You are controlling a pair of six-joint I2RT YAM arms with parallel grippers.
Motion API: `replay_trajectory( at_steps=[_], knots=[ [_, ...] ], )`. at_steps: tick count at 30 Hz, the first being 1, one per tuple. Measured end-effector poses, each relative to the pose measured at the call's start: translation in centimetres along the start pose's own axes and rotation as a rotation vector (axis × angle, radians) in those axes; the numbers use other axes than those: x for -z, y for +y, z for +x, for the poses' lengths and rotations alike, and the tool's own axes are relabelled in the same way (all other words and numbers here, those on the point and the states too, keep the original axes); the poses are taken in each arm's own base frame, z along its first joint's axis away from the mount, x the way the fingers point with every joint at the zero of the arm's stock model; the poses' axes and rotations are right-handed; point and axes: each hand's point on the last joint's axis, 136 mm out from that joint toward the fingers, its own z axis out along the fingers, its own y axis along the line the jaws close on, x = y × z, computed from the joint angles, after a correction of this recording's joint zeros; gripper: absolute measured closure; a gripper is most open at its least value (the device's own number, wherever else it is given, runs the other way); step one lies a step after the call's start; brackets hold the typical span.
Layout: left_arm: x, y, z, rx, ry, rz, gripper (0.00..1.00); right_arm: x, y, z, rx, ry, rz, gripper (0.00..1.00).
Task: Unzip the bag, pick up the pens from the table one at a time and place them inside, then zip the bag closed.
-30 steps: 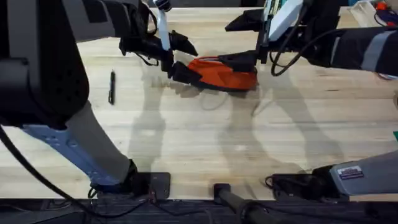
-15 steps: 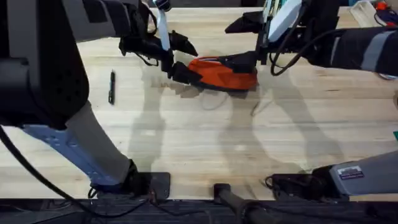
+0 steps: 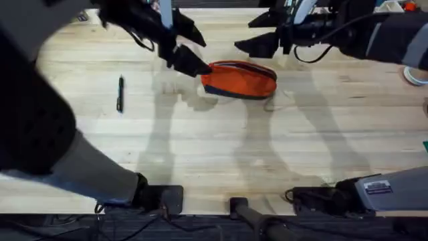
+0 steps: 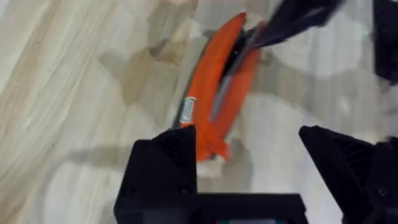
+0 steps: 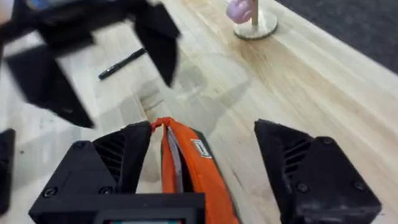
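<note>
The orange bag (image 3: 239,79) with its navy bottom band lies on the table (image 3: 214,147) at the far middle. A grey slit runs along its top seam (image 4: 227,93). My left gripper (image 3: 190,50) hovers open just beyond the bag's left end, nothing between its fingers (image 4: 165,168). My right gripper (image 3: 257,33) hangs open above and behind the bag's right part, also holding nothing. From the right wrist the bag (image 5: 186,168) lies between the open fingers (image 5: 311,174). A single black pen (image 3: 120,94) lies on the table to the left, and the right wrist sees that pen (image 5: 121,64) too.
A small round stand with a purple top (image 5: 252,18) sits at the table's far side. A white object (image 3: 416,75) lies at the right edge. The near half of the table is bare wood.
Both grippers were at the bag's ends; now they have lifted off it and drawn back toward the far side, open. The bag lies free, shifted slightly.
</note>
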Motion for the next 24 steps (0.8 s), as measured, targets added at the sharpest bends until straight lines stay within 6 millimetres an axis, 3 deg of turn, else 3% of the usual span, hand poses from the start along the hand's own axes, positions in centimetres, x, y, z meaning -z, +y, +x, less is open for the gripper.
replay_trajectory(
  at_steps=[5,9,12,13,18,24],
  knots=[
    [3.7,-3.1,-1.7,0.045,0.101,-0.028,0.006,0.2,0.0,0.0,-0.095,0.047,0.006,0.004],
    [6.4,-4.0,-2.5,0.137,0.191,-0.119,0.007,0.4,0.2,-0.3,-0.141,0.074,0.004,0.004],
    [8.3,-4.1,-3.0,0.233,0.231,-0.208,0.008,0.6,0.4,-0.6,-0.162,0.088,0.001,0.004],
    [10.4,-4.4,-4.0,0.387,0.239,-0.312,0.008,1.1,0.4,-0.5,-0.181,0.141,0.024,0.004],
    [11.5,-4.6,-4.3,0.481,0.239,-0.366,0.007,2.2,0.5,0.2,-0.170,0.256,0.069,0.004],
    [11.6,-4.4,-4.2,0.519,0.241,-0.385,0.007,4.0,1.4,-1.0,-0.047,0.404,0.122,0.005]
  ],
)
